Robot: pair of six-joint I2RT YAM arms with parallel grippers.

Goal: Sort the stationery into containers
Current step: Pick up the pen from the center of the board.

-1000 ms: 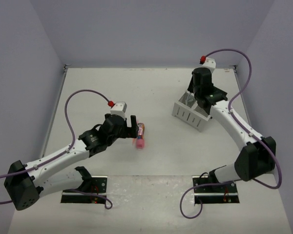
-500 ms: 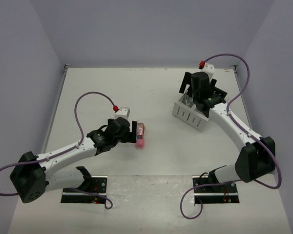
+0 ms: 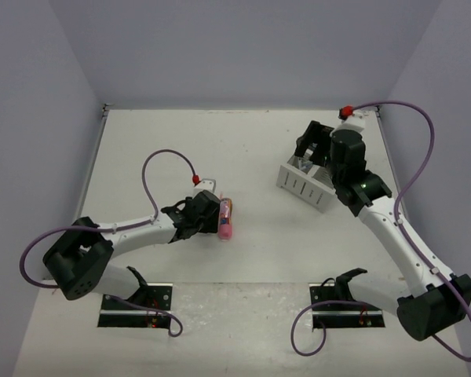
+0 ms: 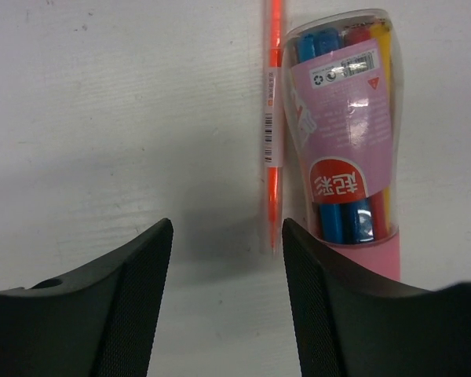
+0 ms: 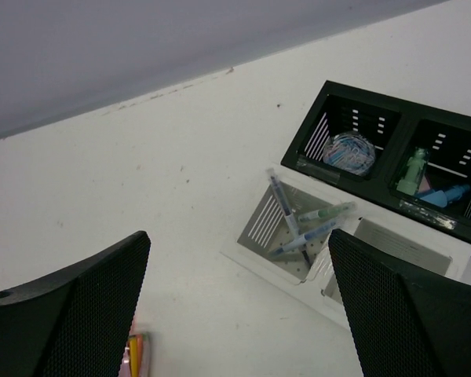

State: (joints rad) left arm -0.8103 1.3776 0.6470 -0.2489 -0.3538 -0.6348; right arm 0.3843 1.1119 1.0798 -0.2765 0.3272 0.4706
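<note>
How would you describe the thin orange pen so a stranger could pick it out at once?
Start on the white table, at the left arm's tool. Just beyond its tips lies a clear, pink-labelled tube of markers. The orange pen lies alongside it: single, slim, with a white barcode strip.

In the left wrist view, the clear marker tube [image 4: 345,133] wears a pink label [image 4: 341,118]. Toward its 6 o'clock end is a red patch [image 4: 339,182] with two white characters, apparently Chinese, that I cannot read with certainty. Toward 12 o'clock, a white sticker [image 4: 343,69] carries small round recycling-type symbols and fine print too small to read. The orange pen [image 4: 274,118] just beside the tube at 9 o'clock has a white wrap [image 4: 272,118] with a barcode and illegible print. No text can be read in the other views.
</note>
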